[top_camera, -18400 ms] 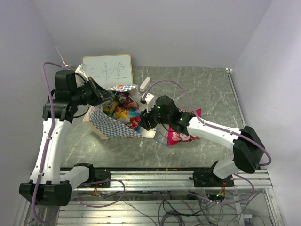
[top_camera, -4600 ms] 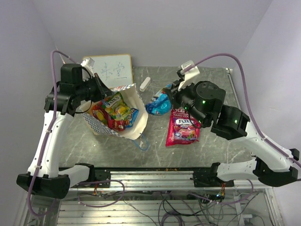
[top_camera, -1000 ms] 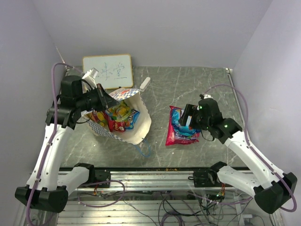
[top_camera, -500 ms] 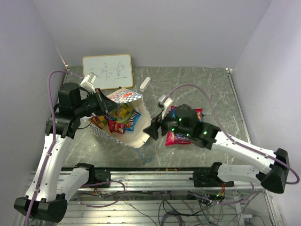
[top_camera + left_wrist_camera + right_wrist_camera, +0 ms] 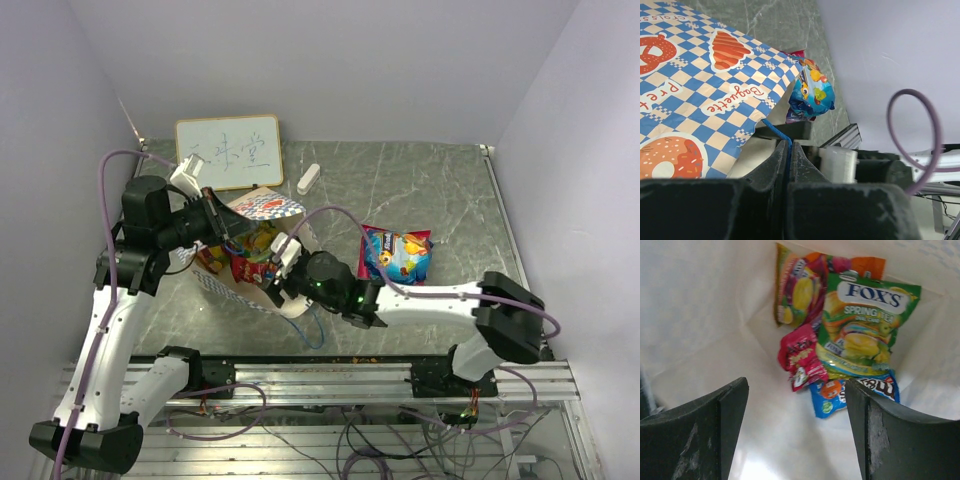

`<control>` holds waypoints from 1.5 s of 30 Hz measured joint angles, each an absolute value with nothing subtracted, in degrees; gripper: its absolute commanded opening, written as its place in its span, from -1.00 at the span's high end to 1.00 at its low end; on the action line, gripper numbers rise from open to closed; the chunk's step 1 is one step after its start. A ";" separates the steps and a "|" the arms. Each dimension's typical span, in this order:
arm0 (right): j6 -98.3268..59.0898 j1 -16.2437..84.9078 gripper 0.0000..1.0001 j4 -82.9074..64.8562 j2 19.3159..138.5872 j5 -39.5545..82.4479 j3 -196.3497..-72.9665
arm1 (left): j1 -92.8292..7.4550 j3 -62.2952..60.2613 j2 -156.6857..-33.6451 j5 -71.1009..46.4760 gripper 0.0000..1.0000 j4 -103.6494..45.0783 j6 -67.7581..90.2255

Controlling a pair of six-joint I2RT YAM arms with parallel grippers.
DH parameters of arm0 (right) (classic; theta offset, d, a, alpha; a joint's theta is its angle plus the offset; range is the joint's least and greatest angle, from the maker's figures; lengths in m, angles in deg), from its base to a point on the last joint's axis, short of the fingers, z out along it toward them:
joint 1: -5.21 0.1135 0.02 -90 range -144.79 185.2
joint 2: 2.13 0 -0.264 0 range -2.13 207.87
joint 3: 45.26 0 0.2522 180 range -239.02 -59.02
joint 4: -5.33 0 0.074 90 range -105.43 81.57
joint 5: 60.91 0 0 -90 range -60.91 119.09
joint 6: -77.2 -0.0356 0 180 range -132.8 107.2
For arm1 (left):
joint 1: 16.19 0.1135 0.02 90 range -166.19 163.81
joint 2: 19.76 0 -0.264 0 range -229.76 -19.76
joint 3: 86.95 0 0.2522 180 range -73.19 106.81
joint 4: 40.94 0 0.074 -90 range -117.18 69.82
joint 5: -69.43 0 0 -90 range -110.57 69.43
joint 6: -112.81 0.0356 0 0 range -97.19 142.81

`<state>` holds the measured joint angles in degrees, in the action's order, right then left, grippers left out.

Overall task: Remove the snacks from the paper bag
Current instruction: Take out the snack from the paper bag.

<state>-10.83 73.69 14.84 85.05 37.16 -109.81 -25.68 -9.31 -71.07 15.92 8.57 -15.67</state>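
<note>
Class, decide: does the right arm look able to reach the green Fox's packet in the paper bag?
Probably yes: the open right gripper faces the green packet inside the paper bag, with nothing between them.

The paper bag [image 5: 262, 205] lies mouth toward the right arm, its rim pulled up by the left gripper [image 5: 788, 148], clamped on the blue cord handle [image 5: 775, 128]. The right gripper [image 5: 795, 390], fingers spread, fills that mouth. Inside the bag, bare paper lies between the fingers, and the packets [image 5: 865, 335] crowd the far end. Right of the bag, the table [image 5: 440, 190] is bare as far as the blue packet [image 5: 405, 255]. Behind the bag sit a white block [image 5: 308, 179] and a writing board [image 5: 228, 151].
</note>
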 measured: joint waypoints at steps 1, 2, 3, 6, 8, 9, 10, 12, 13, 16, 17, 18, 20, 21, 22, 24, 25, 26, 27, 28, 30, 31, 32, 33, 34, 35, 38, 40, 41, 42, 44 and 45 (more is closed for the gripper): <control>-10.67 73.69 -0.63 17.13 86.86 39.00 -109.81 | -25.68 -9.03 -71.11 15.96 0.86 8.61 -15.78; -10.56 73.67 -0.66 19.38 88.74 40.79 -109.83 | -25.68 -8.70 -71.18 15.98 0.86 8.67 -15.80; -10.43 73.67 -0.70 21.04 90.34 42.15 -109.92 | -25.68 -8.11 -71.37 16.03 0.86 8.85 -15.78; -9.51 73.65 -0.81 25.87 96.13 46.56 -111.25 | -25.68 -5.57 -72.27 16.09 0.86 9.46 -15.45; -8.62 73.50 -0.84 28.65 100.02 49.12 -113.15 | -25.68 -4.04 -72.73 16.14 0.86 9.94 -14.99; -8.09 73.39 -0.85 29.74 101.72 50.08 -114.16 | -25.68 -3.47 -72.86 16.14 0.86 10.18 -14.68; -7.55 73.23 -0.87 30.70 103.39 50.78 -115.40 | -25.68 -2.97 -72.99 16.18 0.86 10.60 -14.33; -6.65 72.75 -0.90 32.23 106.31 51.76 -117.87 | -25.68 -2.27 -73.12 16.24 0.86 11.63 -13.63; -6.24 72.43 -0.91 32.80 107.65 52.07 -119.16 | -25.68 -2.12 -73.14 16.33 0.86 12.13 -13.24; -5.21 71.51 -0.92 34.57 110.73 52.90 -121.90 | -25.68 -1.86 -73.12 16.59 0.86 13.44 -12.06; -4.79 71.16 -0.92 34.97 111.63 53.10 -122.51 | -25.68 -1.72 -73.14 16.68 0.86 13.85 -11.62; -4.57 70.81 -0.91 35.25 112.43 53.27 -122.90 | -25.68 -1.51 -73.21 16.77 0.86 14.40 -11.12; -4.42 70.11 -0.89 35.84 114.01 53.43 -123.51 | -25.68 -0.65 -73.54 16.81 0.86 15.80 -9.92; -4.44 69.69 -0.88 35.88 114.82 53.23 -123.67 | -25.68 -0.13 -73.78 16.83 0.86 16.39 -9.26; -4.42 69.26 -0.87 35.88 115.52 53.01 -123.73 | -25.68 0.35 -74.04 16.81 0.86 16.81 -8.78; -3.96 68.62 -0.85 35.88 116.94 53.10 -123.93 | -25.68 1.31 -74.50 16.81 0.86 17.72 -7.51; -3.77 68.30 -0.85 35.88 117.33 53.12 -124.04 | -25.68 1.64 -74.67 16.79 0.86 18.20 -6.94; -3.13 68.12 -0.85 35.91 117.77 53.34 -124.17 | -25.68 1.84 -74.83 16.75 0.86 18.66 -6.53; -2.43 68.03 -0.85 35.88 117.88 53.18 -124.17 | -25.68 2.06 -75.00 16.70 0.86 19.21 -6.03; -1.62 68.05 -0.85 35.93 117.83 52.70 -124.15 | -25.68 2.17 -75.18 16.70 0.86 19.60 -5.63; -0.66 68.05 -0.85 35.80 117.29 51.13 -123.91 | -25.68 2.19 -75.29 16.73 0.86 20.24 -4.96; -0.25 68.12 -0.85 35.75 116.91 50.12 -123.73 | -25.68 2.19 -75.29 16.73 0.86 20.46 -4.80; -0.01 68.25 -0.86 35.75 116.56 49.19 -123.58 | -25.68 2.19 -75.26 16.73 0.86 20.70 -4.63; 0.10 68.36 -0.87 35.75 116.28 48.49 -123.49 | -25.68 2.19 -75.26 16.75 0.86 20.74 -4.61; 0.10 68.47 -0.88 35.69 116.02 47.63 -123.47 | -25.68 2.19 -75.29 16.75 0.86 20.72 -4.61; 0.04 68.62 -0.90 35.62 115.91 46.91 -123.51 | -25.68 2.19 -75.29 16.75 0.86 20.72 -4.61; -0.25 68.99 -0.91 34.33 116.06 46.26 -124.43 | -25.68 2.19 -75.33 16.75 0.86 20.72 -4.58; -0.20 69.28 -0.92 33.70 116.91 46.43 -125.98 | -25.68 2.19 -75.53 16.75 0.86 20.74 -4.54; -0.16 69.30 -0.92 33.46 117.42 46.50 -126.68 | -25.68 2.19 -75.64 16.75 0.86 20.74 -4.48; -0.12 69.34 -0.92 33.07 118.01 46.91 -127.56 | -25.68 2.19 -75.79 16.73 0.86 20.83 -4.32; 0.26 69.34 -0.91 31.86 119.49 48.31 -129.35 | -25.68 2.19 -76.05 16.68 0.86 21.07 -3.91; 0.54 69.34 -0.90 31.16 120.15 49.45 -129.92 | -25.68 2.19 -76.14 16.59 0.86 21.24 -3.69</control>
<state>0.54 69.34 31.16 120.15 49.45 -129.92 -25.68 2.19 -76.14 16.59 21.24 -3.69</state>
